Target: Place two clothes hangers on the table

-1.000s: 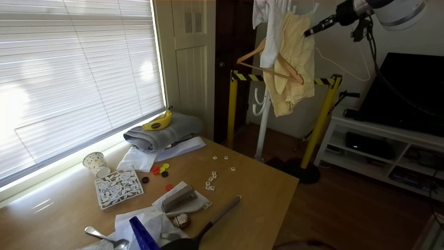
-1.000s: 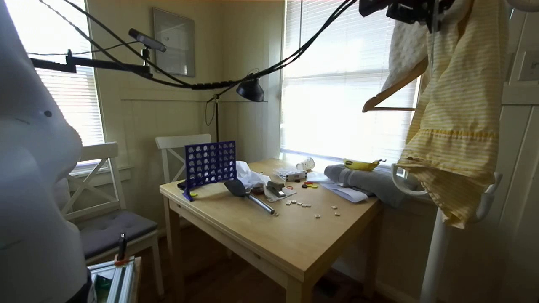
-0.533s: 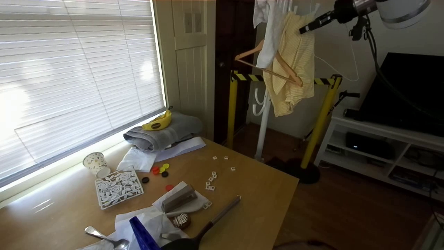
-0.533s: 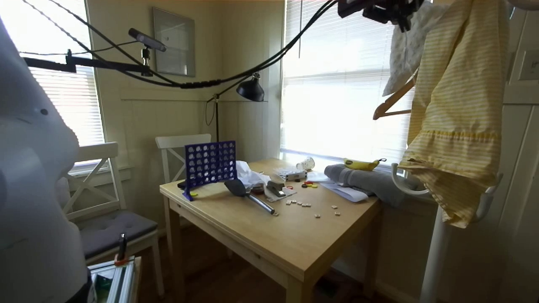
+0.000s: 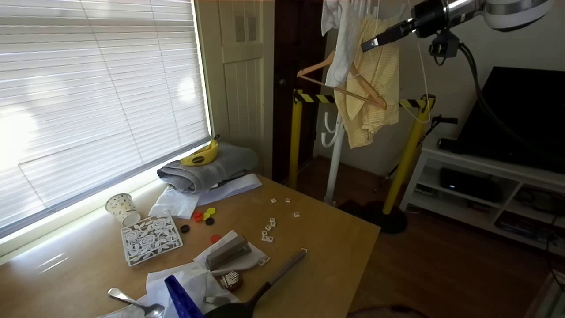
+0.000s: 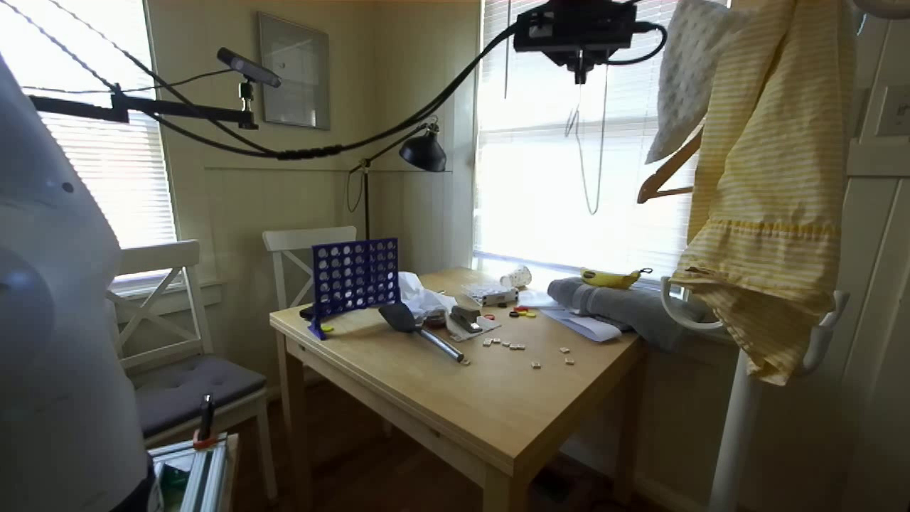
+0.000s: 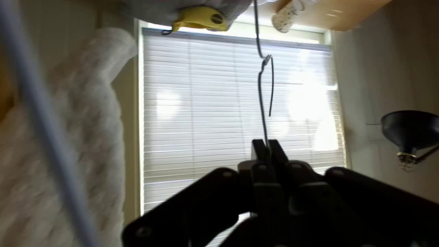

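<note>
One wire hanger (image 7: 261, 99), pinched in the tool (image 7: 268, 148), swings away from the yellow cloth (image 6: 775, 213) now, up high!

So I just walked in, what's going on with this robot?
The robot arm has its pincer shut on a thin wire hanger. The hanger is up in the air. A wooden hanger hangs beside a yellow striped garment at the white coat stand. On the table lie, among other things, a spatula and a stapler.
</note>
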`<state>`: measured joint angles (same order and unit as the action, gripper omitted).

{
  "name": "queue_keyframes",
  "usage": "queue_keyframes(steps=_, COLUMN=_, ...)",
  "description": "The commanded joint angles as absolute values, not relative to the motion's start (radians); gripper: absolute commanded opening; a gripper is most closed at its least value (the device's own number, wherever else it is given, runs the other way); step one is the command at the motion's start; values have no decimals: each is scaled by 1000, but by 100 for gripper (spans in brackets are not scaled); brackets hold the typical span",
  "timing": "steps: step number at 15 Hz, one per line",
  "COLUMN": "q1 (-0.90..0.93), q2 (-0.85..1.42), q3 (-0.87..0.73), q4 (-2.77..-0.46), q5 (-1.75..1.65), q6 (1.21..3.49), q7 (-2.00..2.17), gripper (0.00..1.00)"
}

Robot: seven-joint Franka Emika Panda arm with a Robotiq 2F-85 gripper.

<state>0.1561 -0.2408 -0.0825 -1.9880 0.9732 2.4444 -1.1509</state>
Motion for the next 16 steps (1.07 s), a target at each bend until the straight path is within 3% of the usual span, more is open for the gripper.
queue_keyframes(steps=1, q1=161, q2=-162, q3=-89, q4=-1947, q5=1108, q6=2269, q7=-1244, gripper=1)
queue_keyframes(steps=5, q1=131, q2=-44, q3=-59, q4=-1907, q5=1201, q6=2053, q7=-1297, gripper=1)
queue_keyframes(steps=7, q1=110, q2=-97, q3=-31, q4=-1961, q5=1156, q6=2125, q7=-1269, gripper=5)
queue_keyframes(steps=12, q1=98, q2=-107, q3=-24, q4=-1959, q5=1156, q6=2128, q7=-1269, gripper=1)
queue_keyframes(steps=16, q1=113, q2=21, q3=9, q4=-1907, q5=1229, q6=2093, q7=-1292, gripper=1)
